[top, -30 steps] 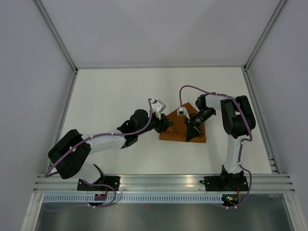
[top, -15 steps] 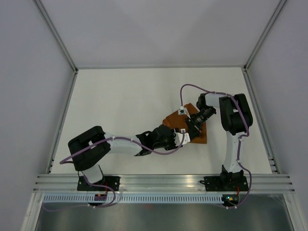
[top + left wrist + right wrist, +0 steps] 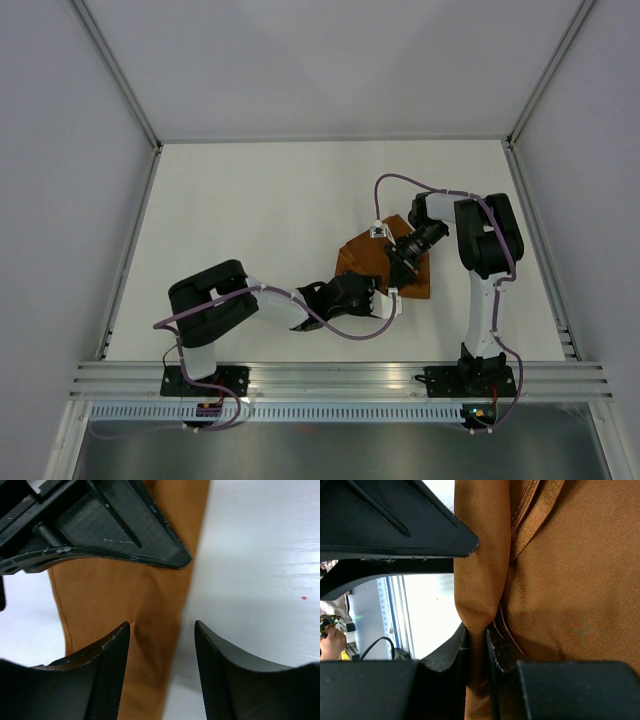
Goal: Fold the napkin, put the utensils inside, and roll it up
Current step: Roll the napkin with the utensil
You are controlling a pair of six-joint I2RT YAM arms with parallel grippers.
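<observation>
The rust-orange napkin (image 3: 358, 258) lies folded on the white table, right of centre. My right gripper (image 3: 398, 268) sits at its near edge, shut on a raised fold of the cloth (image 3: 479, 605) that is pinched between its fingertips. My left gripper (image 3: 387, 301) is at the napkin's near edge. In the left wrist view its jaws (image 3: 162, 625) stand open and low, straddling the napkin's long edge (image 3: 125, 595) without gripping it. One right finger (image 3: 120, 530) crosses just beyond them. The utensils are hidden or out of view.
The white table (image 3: 250, 210) is enclosed by pale walls with metal posts (image 3: 125, 85). An aluminium rail (image 3: 340, 378) with both arm bases runs along the near edge. The left arm's elbow (image 3: 215, 295) lies low over the table's near left.
My left arm swung from the napkin's left side round to its near edge, and its jaws widened. The right gripper kept its pinch on the fold and hardly moved.
</observation>
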